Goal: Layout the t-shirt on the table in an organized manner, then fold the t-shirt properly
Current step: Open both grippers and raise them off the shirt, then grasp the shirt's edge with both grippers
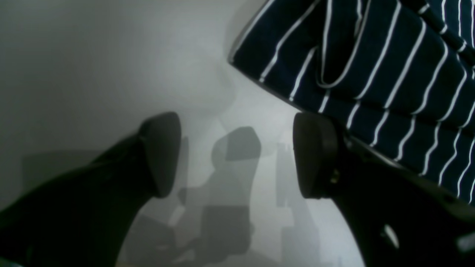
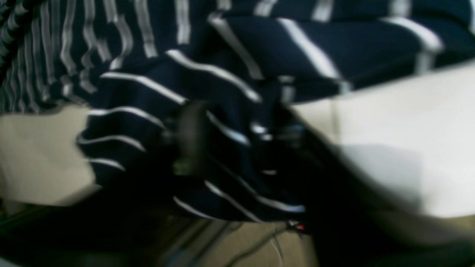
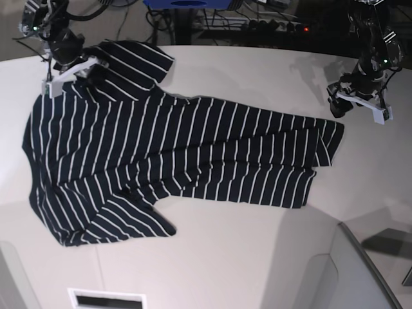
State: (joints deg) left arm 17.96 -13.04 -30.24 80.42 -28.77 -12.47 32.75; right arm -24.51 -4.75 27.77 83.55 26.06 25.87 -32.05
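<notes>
Now t-shirt point(image 1: 371, 74) just beside open left gripper point(image 1: 237, 155).

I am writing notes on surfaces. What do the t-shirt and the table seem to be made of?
t-shirt: soft knit fabric, probably cotton jersey, matte; it wrinkles and drapes, and its thin white stripes bend with the folds.
table: smooth hard white top, perhaps laminate or coated board, slightly glossy; the left wrist view shows faint shadows or reflections on it.

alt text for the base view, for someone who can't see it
A dark navy t-shirt with thin white stripes lies spread, slightly rumpled, across a white table. The right gripper sits on the shirt's far left sleeve; the left gripper hovers off its right edge.
</notes>
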